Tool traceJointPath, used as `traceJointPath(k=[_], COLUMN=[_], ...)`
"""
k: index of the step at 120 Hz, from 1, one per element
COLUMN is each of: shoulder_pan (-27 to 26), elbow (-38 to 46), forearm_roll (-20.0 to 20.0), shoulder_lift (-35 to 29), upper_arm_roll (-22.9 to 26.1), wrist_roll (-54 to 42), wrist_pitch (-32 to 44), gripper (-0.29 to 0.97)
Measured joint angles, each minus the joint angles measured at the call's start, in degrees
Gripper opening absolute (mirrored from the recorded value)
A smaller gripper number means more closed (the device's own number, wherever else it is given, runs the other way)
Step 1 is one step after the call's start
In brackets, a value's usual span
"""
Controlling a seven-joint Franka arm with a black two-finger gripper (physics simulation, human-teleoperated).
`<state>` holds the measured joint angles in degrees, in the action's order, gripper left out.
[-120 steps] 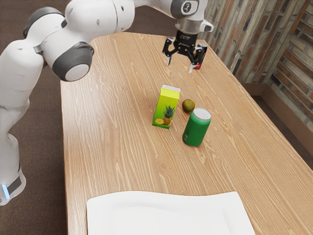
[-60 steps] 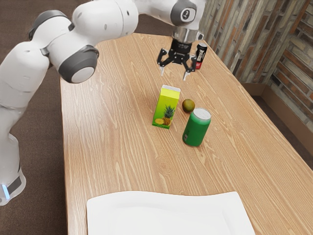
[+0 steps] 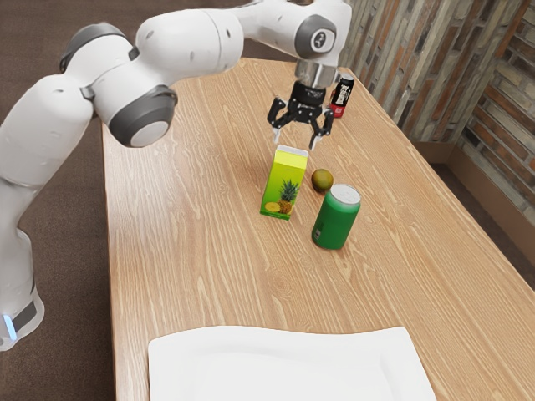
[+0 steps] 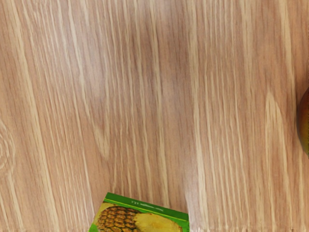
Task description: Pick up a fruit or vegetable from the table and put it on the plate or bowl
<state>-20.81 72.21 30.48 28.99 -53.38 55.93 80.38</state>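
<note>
A small brown-green kiwi lies on the wooden table between a yellow-green pineapple juice carton and a green can. My gripper hangs open just above and behind the carton's top, up and to the exterior view's left of the kiwi, with nothing between its fingers. A white square plate sits at the table's near edge. In the wrist view the carton's pineapple print shows below the hand, and a sliver of the kiwi shows at the edge.
A small red and black can stands at the table's far side, to the exterior view's right of my gripper. A slatted wooden wall runs beyond the table's far right edge. Bare wood lies between the carton and the plate.
My gripper has come down and moved toward the exterior view's left and nearer, from beside the red and black can to just above the carton. The objects have stayed put.
</note>
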Motion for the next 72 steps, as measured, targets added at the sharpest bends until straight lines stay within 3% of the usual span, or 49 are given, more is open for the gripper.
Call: traceJointPath(k=[18,72], shoulder_pan=[0.14,3.06], elbow=[-0.03,-0.03], forearm_roll=[0.14,0.39], shoulder_lift=[1.99,4.79], upper_arm_roll=[3.06,4.0], wrist_roll=[1.11,2.65], wrist_pitch=[1.24,5.24], gripper=[0.68,0.68])
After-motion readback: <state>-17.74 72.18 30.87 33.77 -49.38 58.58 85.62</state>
